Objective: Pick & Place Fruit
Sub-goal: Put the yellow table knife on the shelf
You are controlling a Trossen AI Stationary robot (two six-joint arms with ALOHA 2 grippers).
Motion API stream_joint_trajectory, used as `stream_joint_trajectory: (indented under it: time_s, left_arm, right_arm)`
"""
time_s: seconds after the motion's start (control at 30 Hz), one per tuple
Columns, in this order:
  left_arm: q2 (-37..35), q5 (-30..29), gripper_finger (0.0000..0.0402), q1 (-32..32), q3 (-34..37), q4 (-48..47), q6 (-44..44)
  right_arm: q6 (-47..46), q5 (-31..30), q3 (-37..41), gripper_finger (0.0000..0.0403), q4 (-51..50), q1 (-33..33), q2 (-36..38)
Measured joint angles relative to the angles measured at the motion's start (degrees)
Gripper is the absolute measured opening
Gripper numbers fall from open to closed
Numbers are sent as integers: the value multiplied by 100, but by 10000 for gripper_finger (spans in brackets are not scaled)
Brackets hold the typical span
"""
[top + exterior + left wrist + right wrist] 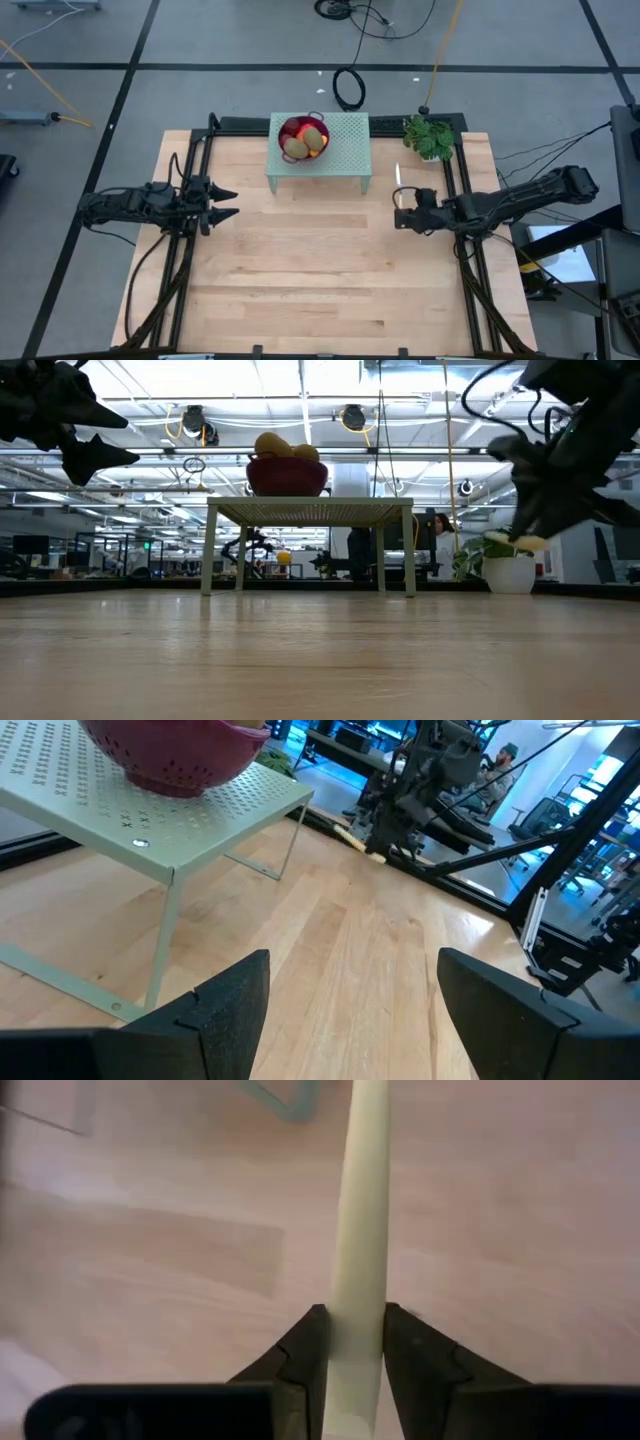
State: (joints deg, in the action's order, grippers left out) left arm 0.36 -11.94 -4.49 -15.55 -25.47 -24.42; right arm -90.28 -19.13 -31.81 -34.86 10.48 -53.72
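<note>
Wooden table [300,280] mostly bare, left gripper [228,203] jaws apart, right gripper [352,1342] clamping knife [362,1230].

"Where's the top camera?"

"Straight over the counter [300,260], looking down on all of it, both arms and the little green stand [320,150] with its bowl [303,137]."

"And the low one?"

"At counter height, level, facing that same stand [310,510] and the room behind."

"The wrist ones?"

"The left looks across the boards to the stand [150,820] and the other arm. The right sits very close over the wood, its pincer [355,1345] filling the bottom."
</note>
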Motion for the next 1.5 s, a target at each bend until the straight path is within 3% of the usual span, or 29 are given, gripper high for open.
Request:
stream_joint_trajectory:
  time_s: [0.47, 0.8, 1.17, 1.5]
  left_arm:
    - [0, 0, 282, 2, 0, 2, 12]
    - [0, 0, 282, 0, 0, 2, -9]
    - [0, 0, 282, 0, 0, 4, -20]
    - [0, 0, 282, 0, 0, 17, -123]
  right_arm:
    - [1218, -1229, -4, 74, 2258, -35, 547]
    - [2266, -1232, -4, 73, 3710, -401, 544]
    - [2991, -619, -7, 74, 4451, -1143, 544]
    - [3141, 133, -125, 72, 4471, -1801, 498]
